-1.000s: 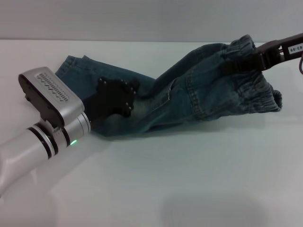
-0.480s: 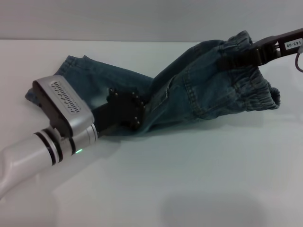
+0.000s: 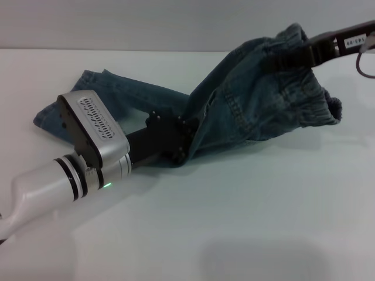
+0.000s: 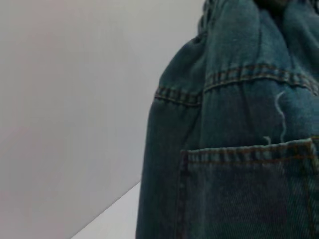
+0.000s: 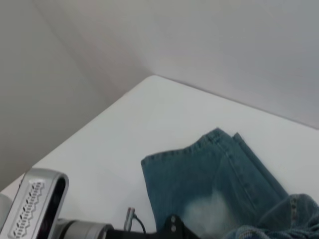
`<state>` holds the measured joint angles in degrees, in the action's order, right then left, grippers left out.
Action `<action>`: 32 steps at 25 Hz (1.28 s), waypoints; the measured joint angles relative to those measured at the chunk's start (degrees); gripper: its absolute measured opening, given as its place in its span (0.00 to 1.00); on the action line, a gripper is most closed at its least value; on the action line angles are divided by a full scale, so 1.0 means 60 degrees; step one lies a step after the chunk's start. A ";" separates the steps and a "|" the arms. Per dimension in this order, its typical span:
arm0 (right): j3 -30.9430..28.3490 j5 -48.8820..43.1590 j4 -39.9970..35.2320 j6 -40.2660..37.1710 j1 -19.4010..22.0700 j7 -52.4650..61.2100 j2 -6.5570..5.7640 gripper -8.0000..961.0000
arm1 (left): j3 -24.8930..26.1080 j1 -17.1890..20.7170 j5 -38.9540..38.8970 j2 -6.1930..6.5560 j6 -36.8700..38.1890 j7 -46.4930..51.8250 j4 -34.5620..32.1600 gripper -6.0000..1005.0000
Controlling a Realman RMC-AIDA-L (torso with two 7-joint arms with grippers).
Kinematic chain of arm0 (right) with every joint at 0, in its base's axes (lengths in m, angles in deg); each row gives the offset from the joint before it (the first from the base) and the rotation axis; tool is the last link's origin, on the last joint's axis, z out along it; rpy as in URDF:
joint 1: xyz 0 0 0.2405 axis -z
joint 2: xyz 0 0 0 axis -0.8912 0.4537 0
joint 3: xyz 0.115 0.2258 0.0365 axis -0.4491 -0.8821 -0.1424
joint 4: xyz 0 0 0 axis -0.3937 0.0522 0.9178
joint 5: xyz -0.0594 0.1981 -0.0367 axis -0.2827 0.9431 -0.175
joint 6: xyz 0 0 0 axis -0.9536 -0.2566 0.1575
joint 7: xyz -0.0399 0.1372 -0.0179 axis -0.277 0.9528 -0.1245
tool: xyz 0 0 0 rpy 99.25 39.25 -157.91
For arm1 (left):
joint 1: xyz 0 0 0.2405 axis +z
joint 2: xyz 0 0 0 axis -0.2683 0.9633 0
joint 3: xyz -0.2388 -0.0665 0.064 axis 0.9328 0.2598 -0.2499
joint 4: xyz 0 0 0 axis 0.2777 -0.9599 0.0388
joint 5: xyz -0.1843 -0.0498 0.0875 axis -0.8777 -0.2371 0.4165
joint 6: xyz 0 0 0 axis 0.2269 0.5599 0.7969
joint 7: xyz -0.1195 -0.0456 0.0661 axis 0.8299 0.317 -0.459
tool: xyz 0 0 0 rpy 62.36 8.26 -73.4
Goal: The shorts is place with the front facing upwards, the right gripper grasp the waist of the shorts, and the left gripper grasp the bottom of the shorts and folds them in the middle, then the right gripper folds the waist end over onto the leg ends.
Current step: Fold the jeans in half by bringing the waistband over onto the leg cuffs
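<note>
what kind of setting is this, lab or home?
Probably a lab bench: a bare white tabletop against a plain grey wall, holding only blue-green denim shorts between two robot arms.

A plain robot test lab: a bare white bench [image 3: 246, 222] set against blank pale grey walls [image 5: 209, 45], with a white robot arm [image 3: 41, 196] reaching over denim shorts [image 3: 252, 105] on it.

One white printed label [image 3: 355, 42] sits on the black bar of the right gripper [image 3: 275, 63]. Digits there, too small to read reliably. No other text or brand marks.
</note>
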<state>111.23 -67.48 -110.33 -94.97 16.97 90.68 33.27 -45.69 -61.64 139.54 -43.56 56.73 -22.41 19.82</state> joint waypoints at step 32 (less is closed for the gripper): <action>0.0121 0.0081 0.0872 0.0355 -0.1110 -0.0078 -0.0013 0.09 | 0.2980 -0.0436 0.3890 -0.0014 0.0014 -0.0086 0.0283 0.02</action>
<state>111.95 -66.99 -105.10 -92.83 10.31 90.21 33.19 -27.81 -64.26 162.88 -43.64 56.81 -22.93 21.52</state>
